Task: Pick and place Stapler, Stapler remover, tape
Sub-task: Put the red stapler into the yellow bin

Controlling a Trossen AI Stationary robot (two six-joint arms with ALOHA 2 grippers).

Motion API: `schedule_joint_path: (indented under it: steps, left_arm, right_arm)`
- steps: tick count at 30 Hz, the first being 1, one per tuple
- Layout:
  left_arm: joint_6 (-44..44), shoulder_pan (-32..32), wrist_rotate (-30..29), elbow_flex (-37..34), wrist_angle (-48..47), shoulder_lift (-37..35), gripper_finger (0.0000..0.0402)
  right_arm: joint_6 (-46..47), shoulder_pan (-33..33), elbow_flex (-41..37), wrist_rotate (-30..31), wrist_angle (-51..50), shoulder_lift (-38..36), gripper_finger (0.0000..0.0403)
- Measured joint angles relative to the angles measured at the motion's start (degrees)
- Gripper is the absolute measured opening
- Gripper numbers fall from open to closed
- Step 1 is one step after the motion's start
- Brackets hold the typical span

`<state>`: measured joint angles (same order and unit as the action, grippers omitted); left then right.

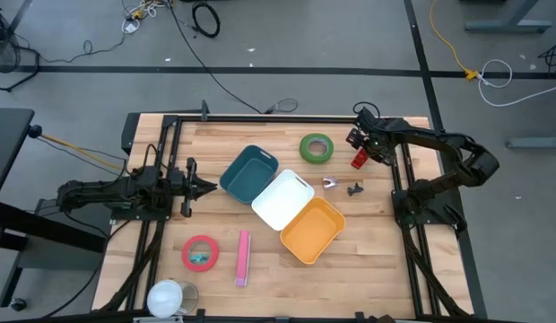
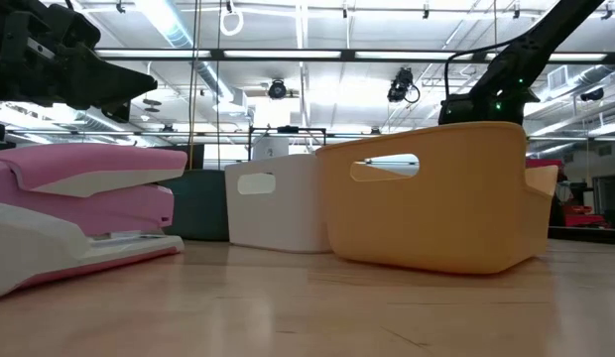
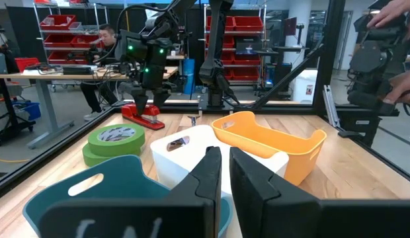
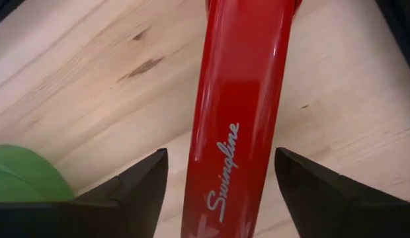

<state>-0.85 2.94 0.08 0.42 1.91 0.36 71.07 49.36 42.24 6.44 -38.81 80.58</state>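
Observation:
A red stapler (image 1: 359, 161) lies on the table near its far right corner, also seen in the left wrist view (image 3: 144, 119). My right gripper (image 4: 221, 155) hangs over it, pointing down and open, one finger on each side of the stapler's red top (image 4: 235, 99) with bare table showing in both gaps. The green tape roll (image 1: 317, 148) lies flat just left of it. Two small staple removers (image 1: 330, 182) (image 1: 354, 189) lie nearer. A pink stapler (image 1: 243, 258) and a red tape roll (image 1: 200, 253) lie near the front edge. My left gripper (image 1: 206, 187) waits, shut, beside the teal bin.
Three bins stand in a diagonal row mid-table: teal (image 1: 248, 173), white (image 1: 282, 199), orange (image 1: 312, 231). A clear jar with a white lid (image 1: 168, 298) sits at the near left corner. A black frame rail (image 1: 399, 179) runs beside the red stapler. People show in the room beyond.

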Motion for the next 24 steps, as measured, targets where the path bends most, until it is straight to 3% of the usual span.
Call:
schedule_joint_path:
  steps: [14,24]
  left_arm:
    - [0.0,0.0,0.0,0.0,0.0,0.0,0.0037]
    - [0.0,0.0,0.0,0.0,0.0,0.0,0.0037]
  right_arm:
    - [0.6,-0.1,0.0,0.0,-0.5,0.0,0.0153]
    - [0.0,-0.1,0.0,-0.2,-1.2,0.0,0.0154]
